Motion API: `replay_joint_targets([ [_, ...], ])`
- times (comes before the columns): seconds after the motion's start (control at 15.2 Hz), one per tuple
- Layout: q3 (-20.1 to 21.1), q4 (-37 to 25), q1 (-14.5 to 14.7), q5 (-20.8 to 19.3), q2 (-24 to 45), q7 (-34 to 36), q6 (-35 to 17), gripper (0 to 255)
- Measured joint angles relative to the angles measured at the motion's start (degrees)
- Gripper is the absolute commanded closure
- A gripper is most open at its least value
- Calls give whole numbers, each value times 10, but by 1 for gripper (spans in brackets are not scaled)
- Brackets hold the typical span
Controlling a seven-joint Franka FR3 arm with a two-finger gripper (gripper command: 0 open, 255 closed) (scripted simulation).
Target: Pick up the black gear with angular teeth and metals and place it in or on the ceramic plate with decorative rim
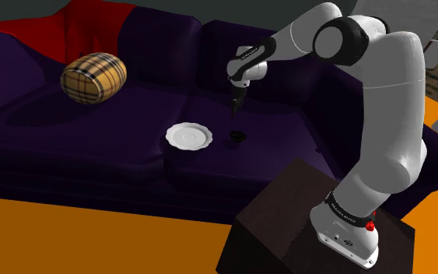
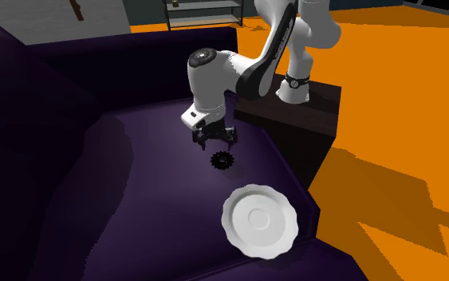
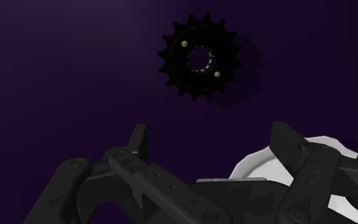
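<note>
The spread-open hand [image 3: 212, 135] hovers above the black gear [image 3: 199, 59], which lies on the sofa [image 2: 151, 191] beside the white plate [image 2: 260, 221].

The gear [image 3: 199, 59] is showing black with two small gold dots — the plate [image 2: 260, 221] is gleaming plain white, the sofa [image 1: 69, 156] is lying deep purple, and the barrel cushion [image 1: 93, 77] is wearing tan plaid (dark stripes crossing).

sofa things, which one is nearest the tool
The black gear, lying flat just below the tool; the white plate lies further off and the plaid cushion is farthest.
</note>
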State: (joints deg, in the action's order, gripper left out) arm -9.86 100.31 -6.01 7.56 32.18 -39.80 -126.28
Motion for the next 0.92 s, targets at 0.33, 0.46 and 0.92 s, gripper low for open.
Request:
replay_joint_targets([
  [0.33,11,-78,-13,9,81,-16,0,0],
  [0.46,12,-77,-14,10,90,-18,-9,0],
  [0.92,15,-76,-15,14,112,-20,-32,0],
])
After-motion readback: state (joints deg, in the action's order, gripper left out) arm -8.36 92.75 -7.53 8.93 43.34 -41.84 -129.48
